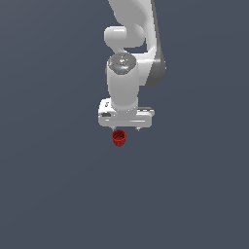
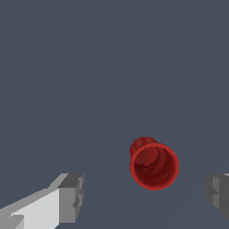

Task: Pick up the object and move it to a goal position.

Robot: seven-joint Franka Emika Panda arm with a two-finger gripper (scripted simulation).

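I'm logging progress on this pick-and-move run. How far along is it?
Done: the arm has brought the gripper over the red cup. In hand: lining up, with the jaws open and a finger on either side of the cup in the wrist view, neither touching it. Left: closing on the cup, lifting it and carrying it to the goal. No goal marker shows in either view.

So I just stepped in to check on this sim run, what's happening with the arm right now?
A single white Panda arm is going after a small red cup. Its gripper hangs above the cup with the jaws spread wide open, nothing held yet. In the wrist view the cup sits between the two fingers, nearer to one of them than the other, and touches neither. In the exterior view it shows just below the gripper, toward that view's left side of it. The pickup has not begun.
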